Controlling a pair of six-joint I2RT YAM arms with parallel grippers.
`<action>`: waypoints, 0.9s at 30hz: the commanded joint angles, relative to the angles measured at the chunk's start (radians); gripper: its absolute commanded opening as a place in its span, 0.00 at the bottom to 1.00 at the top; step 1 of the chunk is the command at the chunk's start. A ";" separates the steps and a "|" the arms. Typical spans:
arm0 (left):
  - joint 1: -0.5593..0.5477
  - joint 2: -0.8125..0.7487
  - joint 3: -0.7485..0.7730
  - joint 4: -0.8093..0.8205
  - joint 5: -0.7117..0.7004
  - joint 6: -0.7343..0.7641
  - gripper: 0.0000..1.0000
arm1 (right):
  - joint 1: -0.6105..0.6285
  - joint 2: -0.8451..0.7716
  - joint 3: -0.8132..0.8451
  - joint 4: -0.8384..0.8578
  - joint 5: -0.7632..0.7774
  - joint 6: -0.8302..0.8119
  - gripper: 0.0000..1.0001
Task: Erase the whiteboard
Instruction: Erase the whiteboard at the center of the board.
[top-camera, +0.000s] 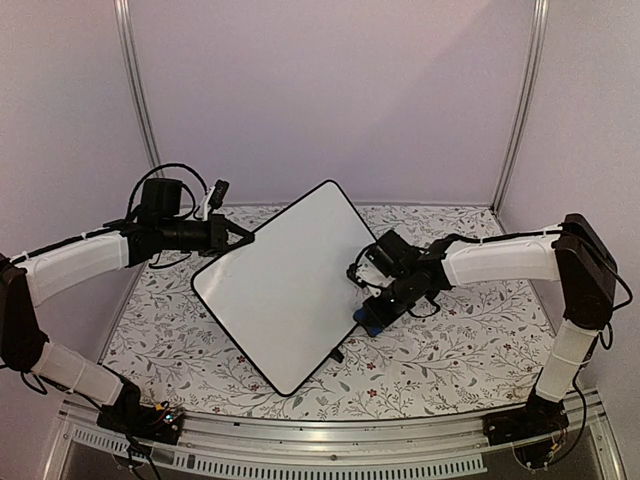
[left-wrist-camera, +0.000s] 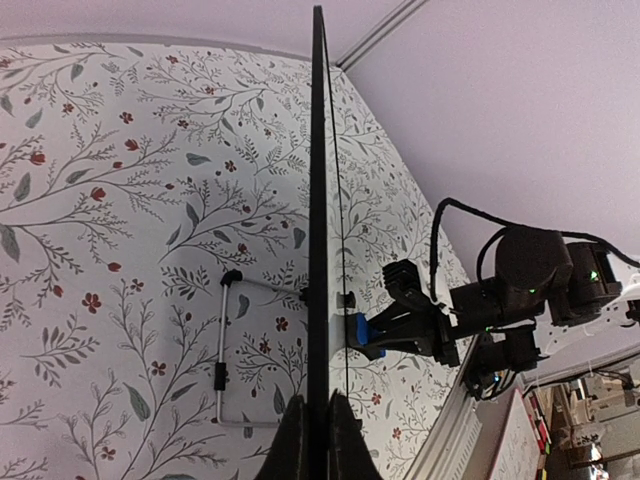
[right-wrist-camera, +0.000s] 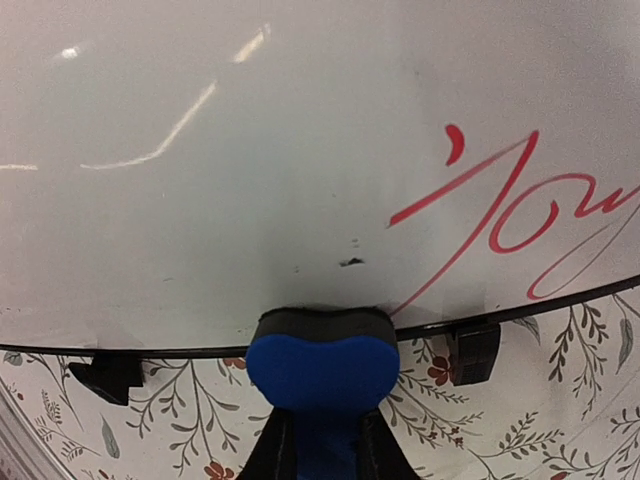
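Two pincers at one glossy whiteboard (top-camera: 285, 295), thin black rim, rounded corners, mid-counter, left pincer (top-camera: 238, 236) clamped on its edge, right pincer (top-camera: 375, 318) gripping a soft blue eraser (right-wrist-camera: 320, 368) against its face beside red script (right-wrist-camera: 520, 215), floral-print counter (top-camera: 460, 350), lilac walls (top-camera: 340, 90)

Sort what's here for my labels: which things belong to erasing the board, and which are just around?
In the job: whiteboard, red writing, left gripper clamping its edge, blue eraser, right gripper holding it.
Just around: floral table cover, plain walls.
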 joint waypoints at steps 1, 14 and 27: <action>0.018 0.013 -0.011 -0.009 -0.045 0.012 0.00 | -0.001 -0.008 -0.026 -0.029 -0.014 0.015 0.08; 0.019 0.011 -0.010 -0.010 -0.038 0.020 0.00 | -0.052 0.009 0.262 -0.124 0.026 -0.066 0.08; 0.072 -0.040 0.027 -0.078 -0.012 0.079 0.00 | -0.082 0.032 0.379 -0.158 0.007 -0.103 0.09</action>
